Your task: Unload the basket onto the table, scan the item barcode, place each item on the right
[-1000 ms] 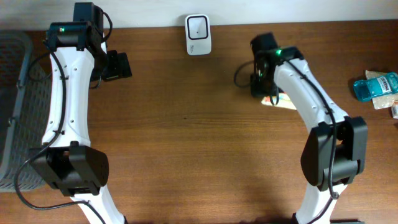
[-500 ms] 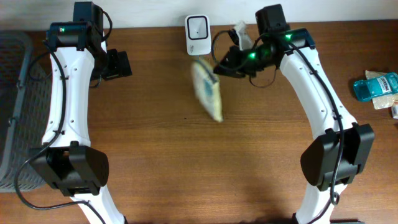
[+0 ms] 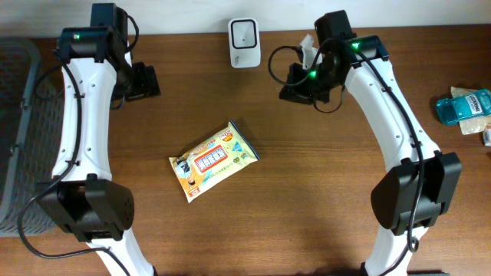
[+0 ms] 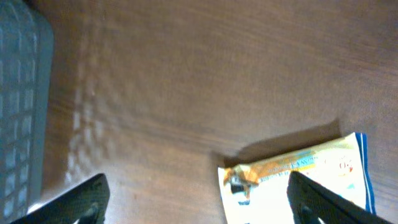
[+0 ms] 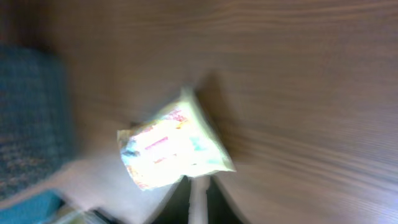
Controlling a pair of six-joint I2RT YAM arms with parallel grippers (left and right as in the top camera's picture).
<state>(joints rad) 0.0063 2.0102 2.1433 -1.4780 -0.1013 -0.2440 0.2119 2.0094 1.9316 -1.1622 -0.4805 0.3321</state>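
On the brown wooden table [image 3: 322, 184], the yellow snack packet [image 3: 213, 159] lies flat, well in front of the white scanner [image 3: 245, 33]. My left gripper [image 4: 199, 190], left of the scanner, gapes empty. My right gripper [image 3: 295, 83], right of it, holds nothing; its jaws are nearly shut, though I cannot tell whether they are moving.

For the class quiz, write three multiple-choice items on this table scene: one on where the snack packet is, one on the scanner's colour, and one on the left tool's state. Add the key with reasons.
1. The snack packet is: A in the basket; B on the table between the arms; C held in the air.
2. The scanner is: A black; B blue; C white.
3. The left tool is: A open; B shut on the packet; C shut on nothing.
Key: B, it lies flat on bare wood; C, its casing is white; A, its fingers stand wide apart in the left wrist view.
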